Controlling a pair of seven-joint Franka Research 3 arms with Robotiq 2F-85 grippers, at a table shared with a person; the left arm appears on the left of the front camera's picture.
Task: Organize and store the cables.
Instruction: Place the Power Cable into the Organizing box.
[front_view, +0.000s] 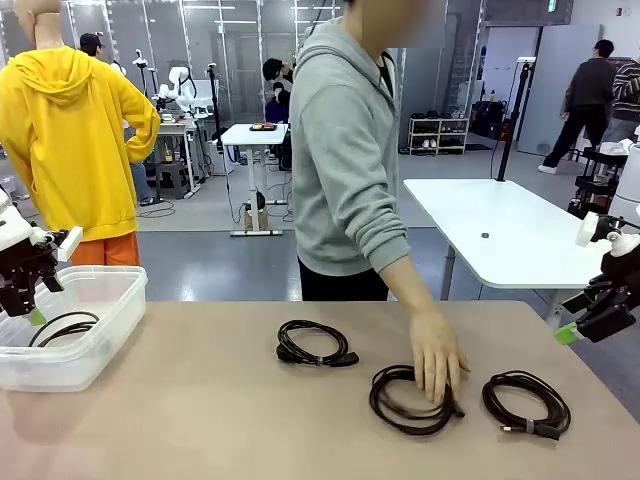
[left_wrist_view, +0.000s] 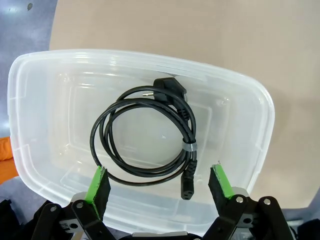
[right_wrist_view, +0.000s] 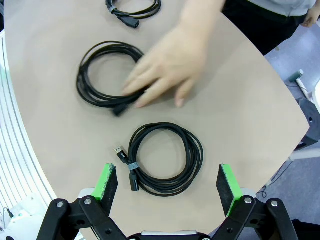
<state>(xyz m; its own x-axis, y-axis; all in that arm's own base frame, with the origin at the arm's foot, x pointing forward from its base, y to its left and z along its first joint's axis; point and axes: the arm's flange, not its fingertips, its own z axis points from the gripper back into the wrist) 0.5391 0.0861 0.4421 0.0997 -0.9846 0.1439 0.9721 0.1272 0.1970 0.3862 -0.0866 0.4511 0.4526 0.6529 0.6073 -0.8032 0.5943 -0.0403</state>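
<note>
The left claw (left_wrist_view: 159, 172) hangs released and empty over the clear plastic bin (front_view: 100, 290) at the left end of the counter (front_view: 200, 400). One coiled power cable (left_wrist_view: 189, 146) already lies stored in it. Three more wait on the counter: the left coil (front_view: 316, 359), the middle coil (front_view: 380, 402) under the person's hand (front_view: 437, 355), and the USB cable (right_wrist_view: 165, 129) beneath the released, empty right claw (right_wrist_view: 167, 175). By my judgement, about a quarter is done.
</note>
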